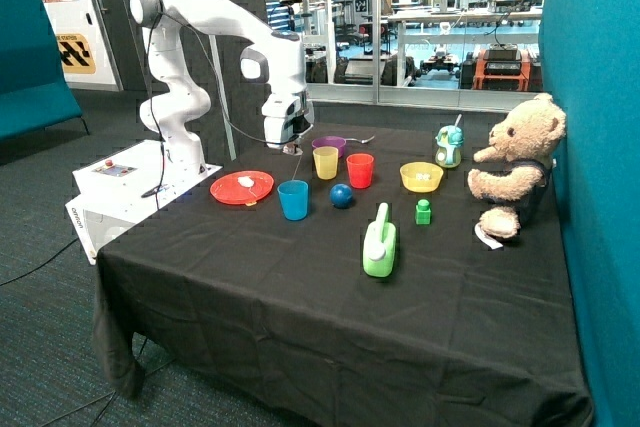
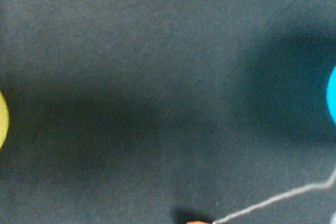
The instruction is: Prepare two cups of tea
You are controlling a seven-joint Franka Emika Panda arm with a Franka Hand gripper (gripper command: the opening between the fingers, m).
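The blue cup [image 1: 294, 199] stands upright on the black cloth near the red plate [image 1: 241, 187]. The yellow cup [image 1: 326, 162] stands behind it, next to the red tumbler [image 1: 360, 170]. One small white tea lump [image 1: 245, 182] lies on the red plate. My gripper [image 1: 291, 145] hangs above the cloth between the plate and the yellow cup, a little behind the blue cup. The wrist view shows bare cloth with the yellow cup's edge [image 2: 2, 119] on one side and the blue cup's edge [image 2: 332, 95] on the other. A thin white string [image 2: 278, 198] crosses one corner.
A purple bowl [image 1: 329, 146] sits behind the yellow cup. A blue ball [image 1: 342, 195], a green watering can [image 1: 379, 242], a green block [image 1: 423, 211], a yellow bowl [image 1: 421, 176] with white pieces, a small toy bottle [image 1: 449, 146] and a teddy bear [image 1: 515, 162] stand further along the table.
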